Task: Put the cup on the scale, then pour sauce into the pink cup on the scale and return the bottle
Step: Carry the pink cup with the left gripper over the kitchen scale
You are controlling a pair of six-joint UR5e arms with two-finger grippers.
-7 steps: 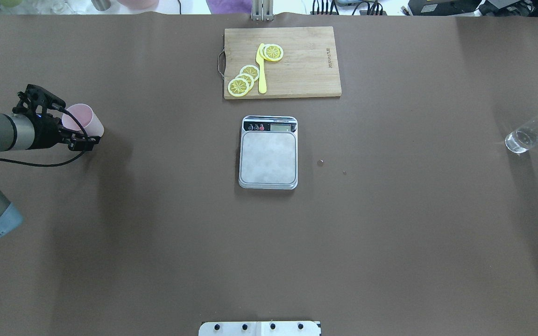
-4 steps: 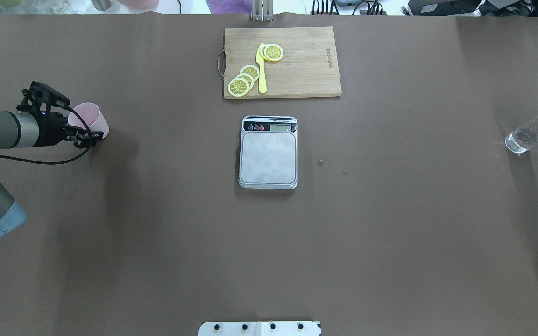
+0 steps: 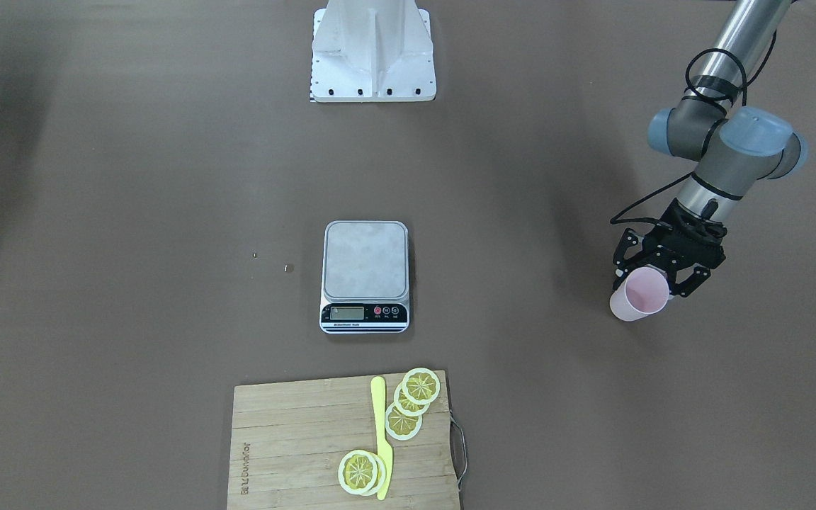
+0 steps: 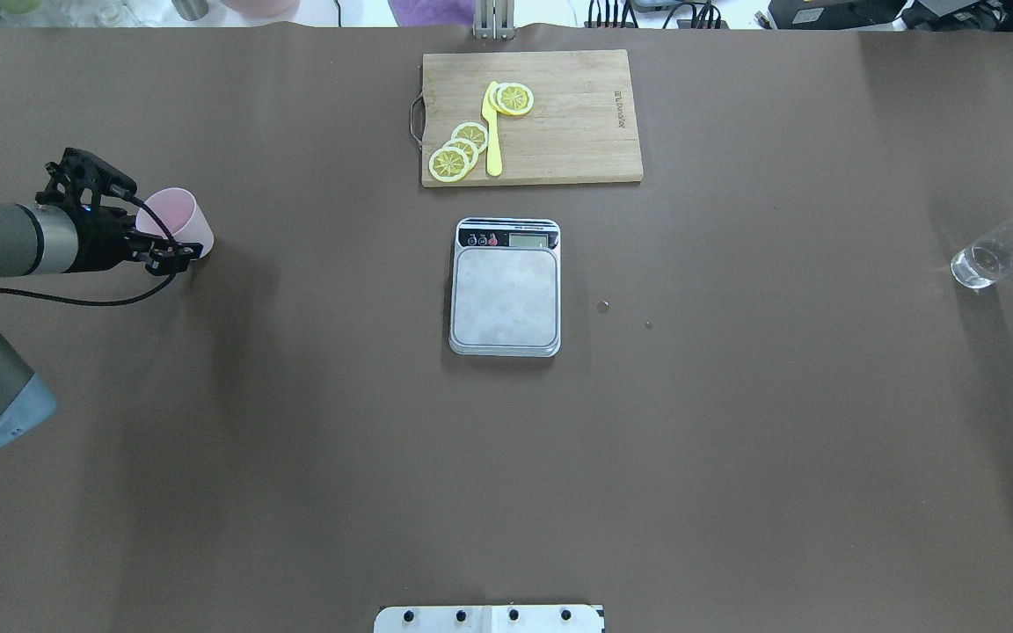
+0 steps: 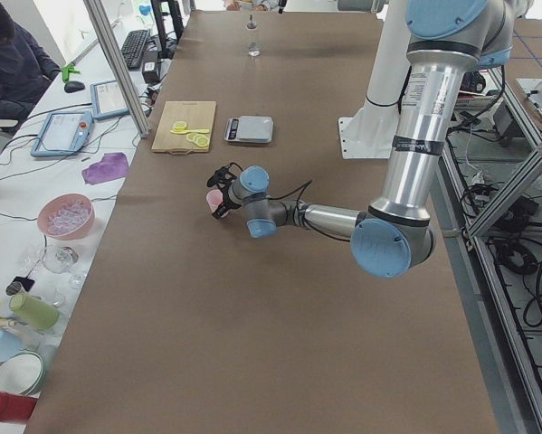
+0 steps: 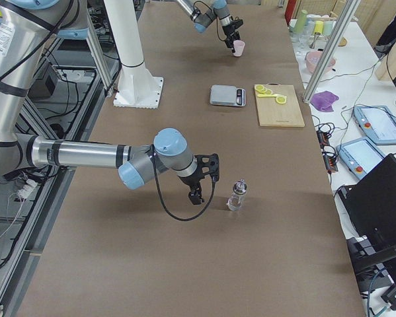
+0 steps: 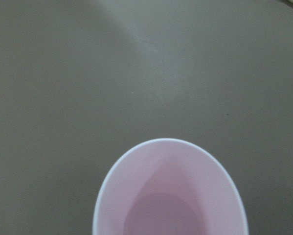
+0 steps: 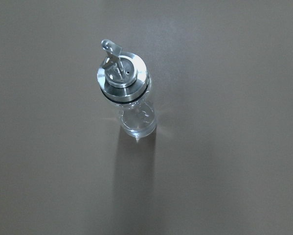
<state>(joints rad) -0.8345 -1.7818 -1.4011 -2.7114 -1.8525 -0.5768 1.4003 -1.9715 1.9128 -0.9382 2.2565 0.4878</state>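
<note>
Gripping the cup, the left gripper has its fingers clamped on it, out at the table's left end, well apart from the scale. At the right end the bottle stands upright. Right gripper near it; fingers' state cannot be told.

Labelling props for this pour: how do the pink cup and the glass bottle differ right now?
The cup is opaque pale pink; the bottle is clear glass. The cup is open-topped; the bottle has a silver pourer cap. The cup is held by the left gripper; the bottle stands ungripped on the table. Both are off the scale.
</note>
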